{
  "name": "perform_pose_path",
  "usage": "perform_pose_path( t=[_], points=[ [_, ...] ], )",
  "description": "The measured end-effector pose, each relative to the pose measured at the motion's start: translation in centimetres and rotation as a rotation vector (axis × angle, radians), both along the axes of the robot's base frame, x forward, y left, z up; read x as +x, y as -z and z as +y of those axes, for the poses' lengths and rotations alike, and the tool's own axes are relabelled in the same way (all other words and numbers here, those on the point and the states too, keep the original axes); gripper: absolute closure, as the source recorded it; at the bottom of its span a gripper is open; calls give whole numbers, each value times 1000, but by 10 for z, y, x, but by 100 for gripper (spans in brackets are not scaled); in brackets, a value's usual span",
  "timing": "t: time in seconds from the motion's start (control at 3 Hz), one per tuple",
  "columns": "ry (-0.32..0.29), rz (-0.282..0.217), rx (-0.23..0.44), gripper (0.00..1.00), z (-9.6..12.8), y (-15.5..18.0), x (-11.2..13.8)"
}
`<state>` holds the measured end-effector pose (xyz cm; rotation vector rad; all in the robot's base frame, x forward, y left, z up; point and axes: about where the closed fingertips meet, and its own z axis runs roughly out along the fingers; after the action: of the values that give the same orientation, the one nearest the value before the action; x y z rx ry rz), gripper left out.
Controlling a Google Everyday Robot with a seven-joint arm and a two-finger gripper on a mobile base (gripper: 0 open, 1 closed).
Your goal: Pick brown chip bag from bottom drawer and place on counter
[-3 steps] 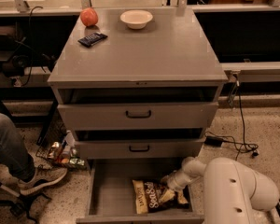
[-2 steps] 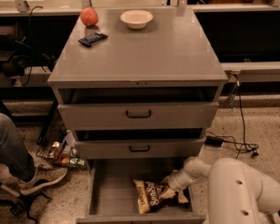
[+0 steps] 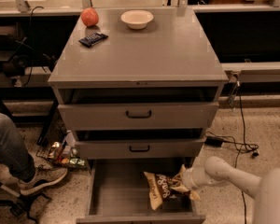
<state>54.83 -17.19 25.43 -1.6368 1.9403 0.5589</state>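
Observation:
The brown chip bag point(image 3: 162, 188) lies in the open bottom drawer point(image 3: 116, 190), right of its middle, with its right end raised. My gripper point(image 3: 183, 177) reaches in from the right on a white arm point(image 3: 224, 175) and is shut on that raised end of the bag. The counter point(image 3: 144, 55) is the flat grey top of the cabinet, well above the gripper.
On the counter's far left stand a red apple point(image 3: 89, 17) and a small dark candy bar point(image 3: 93, 39), at its back middle a white bowl. The two upper drawers stand slightly ajar. A seated person's leg and shoe point(image 3: 37, 177) are at left, floor clutter point(image 3: 63, 155) by the cabinet, cables point(image 3: 238, 146) at right.
The bag's right end has lifted and the bag has shifted slightly right with my gripper. The arm has drawn back to the right.

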Motion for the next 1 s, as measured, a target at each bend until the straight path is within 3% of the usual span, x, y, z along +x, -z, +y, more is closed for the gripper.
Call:
perform_pose_path(
  t=[0.33, 0.67, 1.0],
  points=[
    [45, -131, 54, 100, -45, -101, -34],
    [88, -210, 76, 100, -85, -162, -60],
    [86, -222, 79, 100, -86, -166, -57]
  ],
)
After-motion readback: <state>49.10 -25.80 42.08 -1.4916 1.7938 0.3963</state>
